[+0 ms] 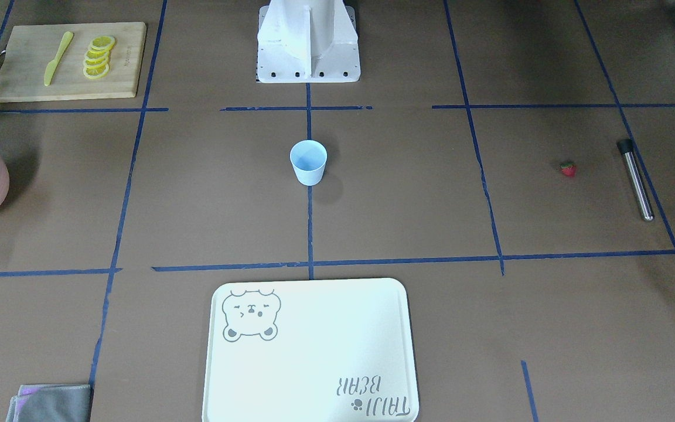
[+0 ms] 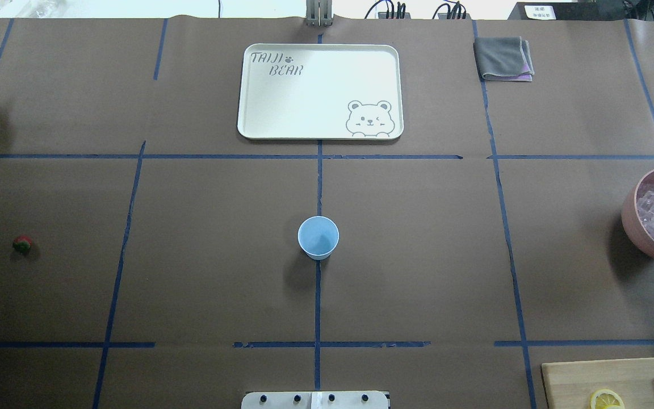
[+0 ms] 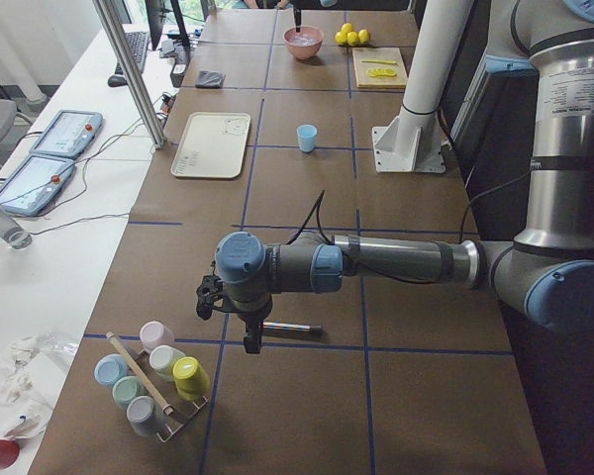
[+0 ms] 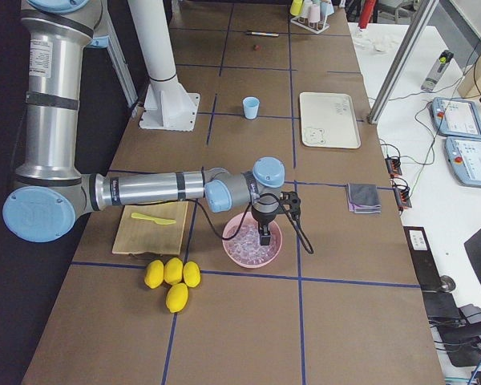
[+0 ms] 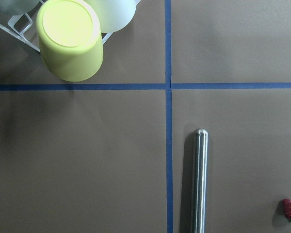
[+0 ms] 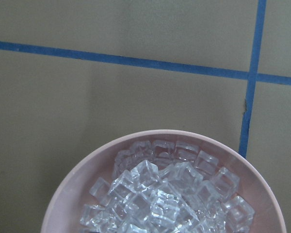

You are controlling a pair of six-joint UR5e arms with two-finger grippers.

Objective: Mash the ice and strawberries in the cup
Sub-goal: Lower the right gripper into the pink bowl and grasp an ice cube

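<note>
The pale blue cup [image 2: 318, 237] stands upright at the table's centre with nothing visible inside it. The ice [image 6: 169, 194] fills the pink bowl [image 2: 636, 227] at the robot's right end of the table. The single red strawberry [image 2: 22, 244] lies on the table at the robot's left end, beside a metal rod [image 1: 635, 180]. My left gripper [image 3: 249, 341] points down just above that rod; I cannot tell whether it is open or shut. My right gripper [image 4: 264, 238] hangs over the ice in the bowl, and only a dark tip shows in the overhead view, so its state is unclear.
A cream tray [image 2: 320, 136] lies beyond the cup. A wooden board [image 1: 21, 88] holds lemon slices [image 1: 98, 57] and a yellow knife [image 1: 58, 57], with whole lemons [image 4: 172, 277] beside it. There is also a grey cloth [image 2: 503, 58] and a rack of coloured cups [image 3: 153, 381] past the rod.
</note>
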